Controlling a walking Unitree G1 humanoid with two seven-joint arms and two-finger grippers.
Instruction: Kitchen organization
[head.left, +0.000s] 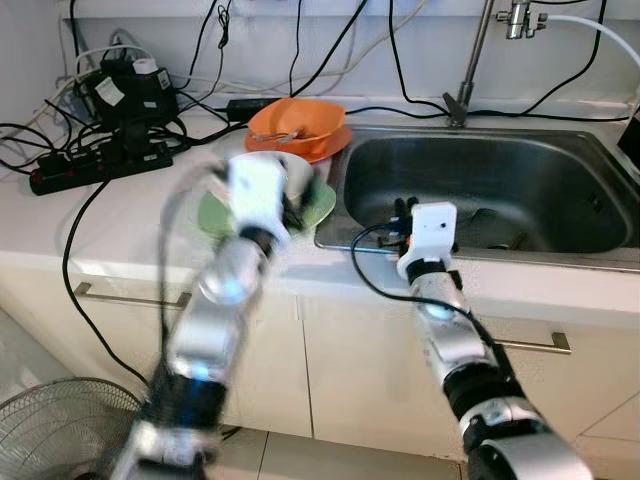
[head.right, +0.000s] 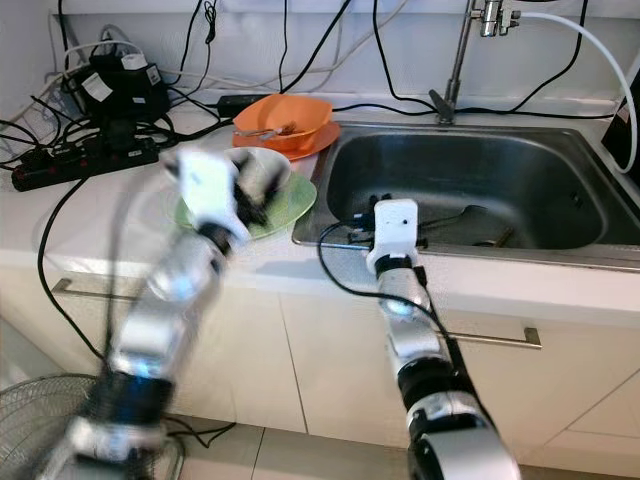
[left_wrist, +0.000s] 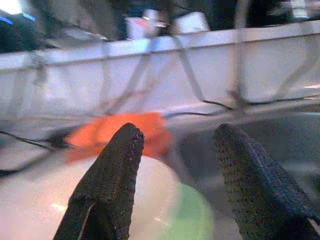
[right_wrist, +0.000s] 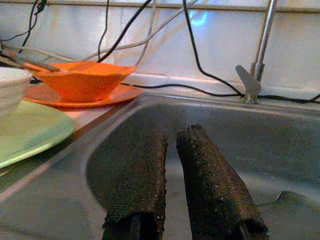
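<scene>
Both arms up at the counter (head.left: 120, 230). Left hand (left_wrist: 175, 165), fingers apart, blurred, hovers over white bowl (head.right: 262, 168) on green plate (head.right: 290, 205); likely reaching to grasp the bowl. Right hand (right_wrist: 170, 170), fingers nearly together, empty, sits over sink (head.left: 560, 195). Next: close on bowl rim.

A black power strip (head.left: 85, 170) with tangled cables (head.left: 160, 110) lies on the counter (head.left: 120, 230).

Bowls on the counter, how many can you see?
2: an orange bowl on an orange plate by the sink's back corner, and a white bowl on the green plate nearer the front. Others may be hidden.
</scene>
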